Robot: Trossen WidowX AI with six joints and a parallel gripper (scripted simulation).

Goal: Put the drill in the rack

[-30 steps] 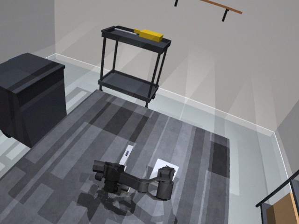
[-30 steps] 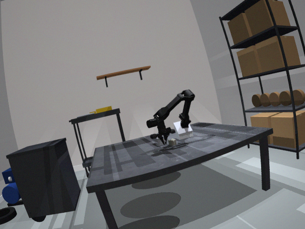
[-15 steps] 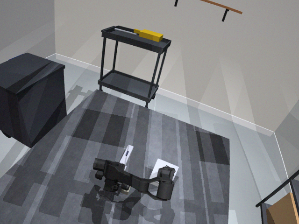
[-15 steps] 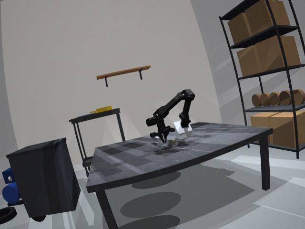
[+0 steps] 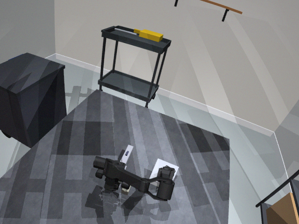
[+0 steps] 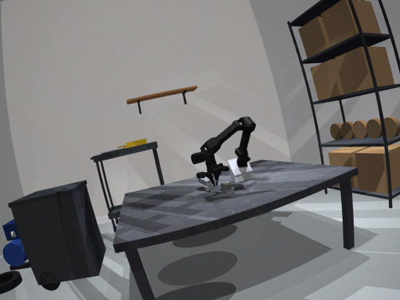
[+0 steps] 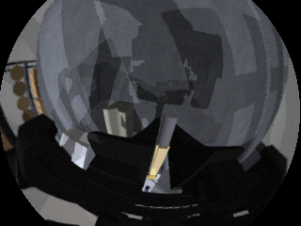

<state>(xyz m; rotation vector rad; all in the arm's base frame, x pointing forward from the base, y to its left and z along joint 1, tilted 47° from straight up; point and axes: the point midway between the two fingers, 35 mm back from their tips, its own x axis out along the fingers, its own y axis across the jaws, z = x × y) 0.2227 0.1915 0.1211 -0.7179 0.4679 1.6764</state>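
workshop | tool cart (image 5: 135, 44) (image 6: 124, 152) | box-laden shelf rack (image 6: 365, 48) | dark workbench (image 5: 145, 130) (image 6: 180, 206)

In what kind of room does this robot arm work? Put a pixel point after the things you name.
Probably a workshop or storeroom: a tall shelf rack (image 6: 372, 71) holds cardboard boxes (image 6: 352, 72), a metal trolley (image 5: 130, 42) (image 6: 125, 150) carries a yellow tool (image 5: 151, 35) (image 6: 135, 142), and the arm stands on a big dark table (image 5: 135, 135) (image 6: 167, 209).
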